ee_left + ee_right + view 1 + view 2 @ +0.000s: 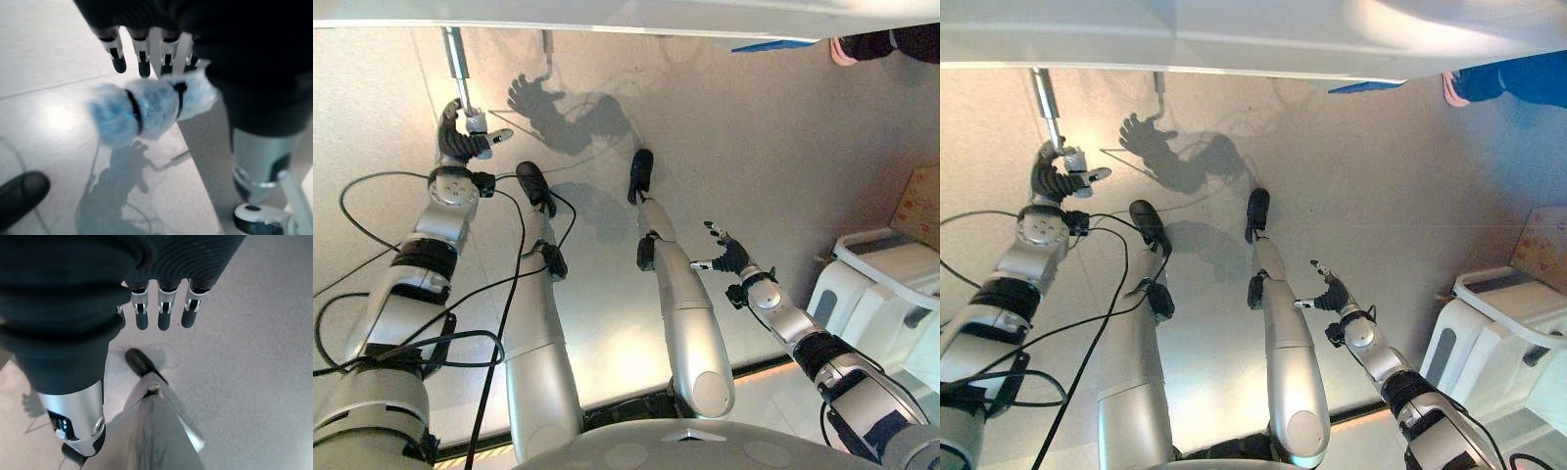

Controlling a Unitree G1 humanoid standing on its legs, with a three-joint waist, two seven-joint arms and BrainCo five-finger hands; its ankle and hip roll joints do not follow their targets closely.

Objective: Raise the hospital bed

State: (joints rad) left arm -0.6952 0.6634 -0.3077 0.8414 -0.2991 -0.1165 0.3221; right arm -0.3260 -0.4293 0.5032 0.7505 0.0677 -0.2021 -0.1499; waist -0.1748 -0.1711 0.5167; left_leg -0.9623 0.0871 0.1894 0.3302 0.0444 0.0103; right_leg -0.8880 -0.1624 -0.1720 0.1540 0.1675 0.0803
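At upper left the left hand (465, 137) is open over the crank handle (146, 110) under the hospital bed (636, 15), placed to turn it, while the right hand (729, 257) hangs open, empty.

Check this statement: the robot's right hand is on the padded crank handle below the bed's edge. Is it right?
No. It is the left hand that is on the crank handle, fingers open over it, as the left wrist view shows. The right hand hangs open above the floor.
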